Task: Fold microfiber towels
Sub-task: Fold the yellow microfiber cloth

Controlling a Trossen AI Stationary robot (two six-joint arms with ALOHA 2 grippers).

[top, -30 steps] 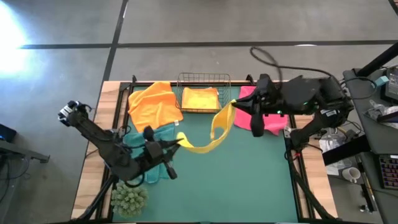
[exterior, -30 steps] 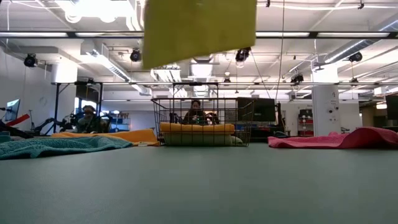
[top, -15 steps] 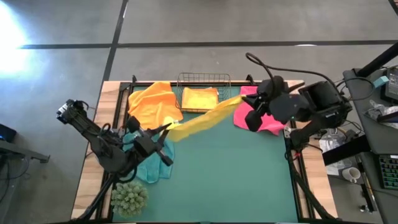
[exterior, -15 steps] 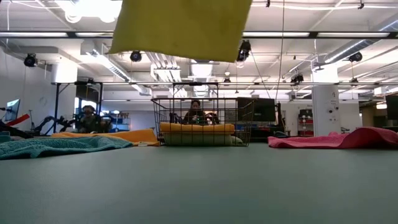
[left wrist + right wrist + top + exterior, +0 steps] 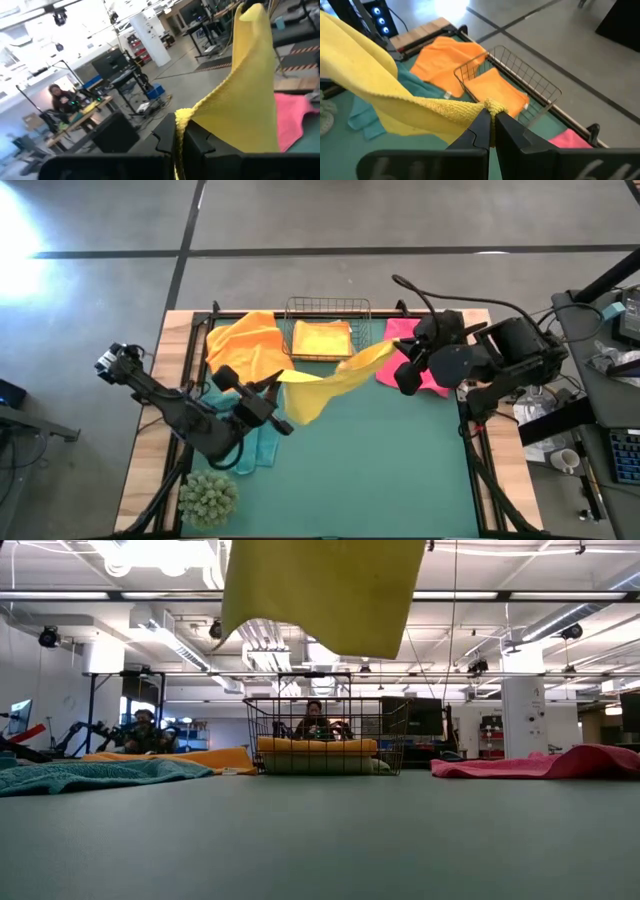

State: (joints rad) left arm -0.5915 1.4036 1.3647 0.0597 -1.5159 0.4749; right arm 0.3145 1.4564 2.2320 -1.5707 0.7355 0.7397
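A yellow towel (image 5: pixel 325 380) hangs in the air over the green mat, strung between my two grippers. My left gripper (image 5: pixel 275 383) is shut on its left end and my right gripper (image 5: pixel 392 352) on its right end. In the low view only its lower edge (image 5: pixel 320 595) shows, high above the mat. An orange towel (image 5: pixel 248 345) lies at the far left, a teal one (image 5: pixel 245 442) under my left arm, a pink one (image 5: pixel 425 375) under my right arm. Another orange towel (image 5: pixel 321 338) lies folded in the wire basket (image 5: pixel 328 308). My left gripper pinches a bunched corner (image 5: pixel 181 119) of the yellow towel between its two fingers, coming level from the table's left. The cloth is clear of the mat and spreads away from the fingers. My right gripper pinches another bunched corner (image 5: pixel 492 106) between its fingertips, slanting down from the table's right. The towel's top edge runs fairly taut from it; the rest hangs below.
A green spiky plant ball (image 5: pixel 208 498) sits at the near left corner. The mat's middle and near right (image 5: pixel 380 470) lie bare. Wooden table edges (image 5: pixel 142 470) frame the mat. People sit at desks in the room beyond the table.
My left gripper has rolled and risen a little, moving toward the table's far edge; my right gripper has sunk and tipped. The yellow towel, earlier a slack loop, was drawn out between them and now hangs wider, its lower edge sagging.
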